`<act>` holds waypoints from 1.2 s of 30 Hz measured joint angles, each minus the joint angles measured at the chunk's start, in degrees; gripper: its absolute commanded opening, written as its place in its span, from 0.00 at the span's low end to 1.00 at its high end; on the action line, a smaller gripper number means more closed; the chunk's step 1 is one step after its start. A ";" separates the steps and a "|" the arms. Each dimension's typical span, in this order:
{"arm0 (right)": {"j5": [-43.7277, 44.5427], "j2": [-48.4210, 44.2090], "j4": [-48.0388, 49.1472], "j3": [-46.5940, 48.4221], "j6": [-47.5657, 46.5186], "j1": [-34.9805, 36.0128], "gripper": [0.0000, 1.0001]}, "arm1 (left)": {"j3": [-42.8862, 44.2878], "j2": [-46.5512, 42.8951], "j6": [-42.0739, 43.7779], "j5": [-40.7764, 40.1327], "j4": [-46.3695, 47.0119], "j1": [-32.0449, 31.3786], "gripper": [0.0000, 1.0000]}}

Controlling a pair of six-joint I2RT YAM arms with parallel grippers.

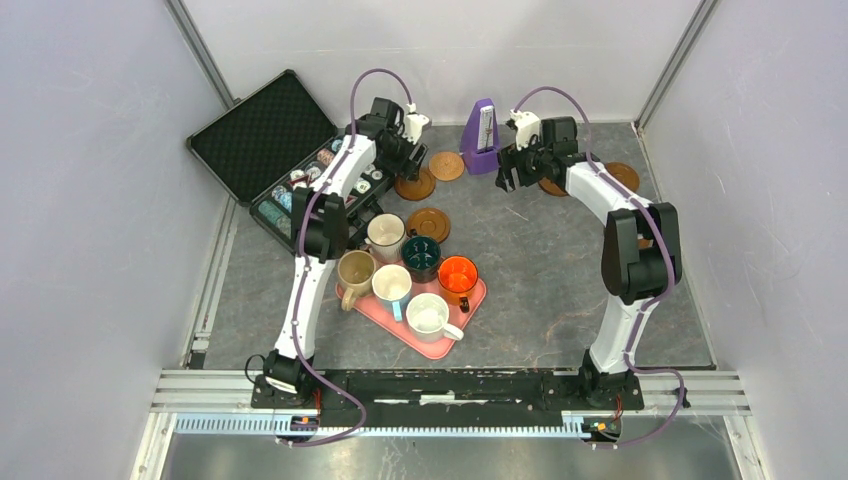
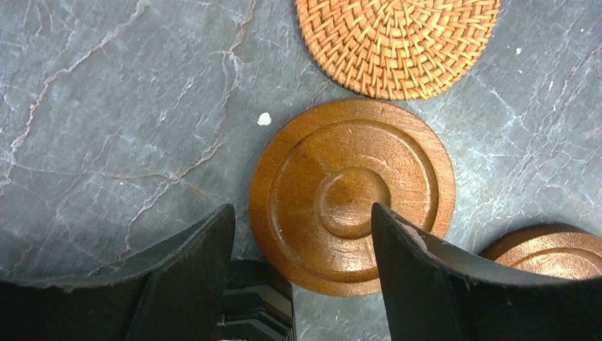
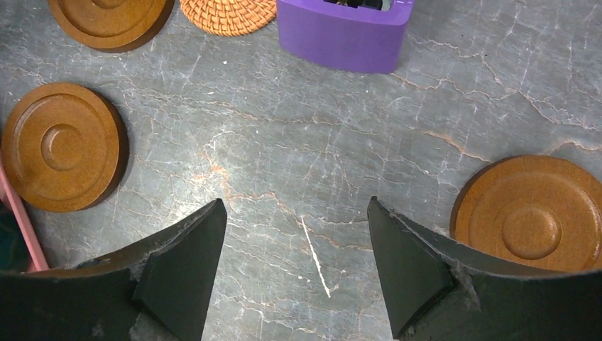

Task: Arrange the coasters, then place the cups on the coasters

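Several cups stand on the pink tray (image 1: 478,297), among them the orange (image 1: 457,273), dark teal (image 1: 421,253) and plain white (image 1: 430,315) ones. Near the back lie a dark brown coaster (image 1: 415,185), the tan woven coaster (image 1: 447,165) and another brown one (image 1: 428,223). My left gripper (image 2: 303,217) hangs open over a brown coaster (image 2: 351,195), its right finger (image 2: 412,277) above the disc's middle. The woven coaster (image 2: 397,42) lies just beyond. My right gripper (image 3: 297,213) is open over bare table, with a brown coaster (image 3: 532,213) to its right.
A purple metronome (image 1: 484,135) stands between the arms at the back. An open black case (image 1: 290,150) of poker chips sits at the far left. Another brown coaster (image 1: 622,175) lies at the back right. Grey walls enclose the table.
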 measured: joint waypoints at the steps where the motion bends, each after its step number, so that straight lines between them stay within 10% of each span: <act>1: -0.11 0.00 -0.13 0.00 -0.07 -0.11 0.80 | 0.00 0.00 0.02 0.33 -0.48 0.02 0.76; 36: 0.09 -2.36 -3.28 -1.66 -2.49 -2.08 0.78 | -2.43 -0.92 -0.28 6.80 -8.48 -11.47 0.54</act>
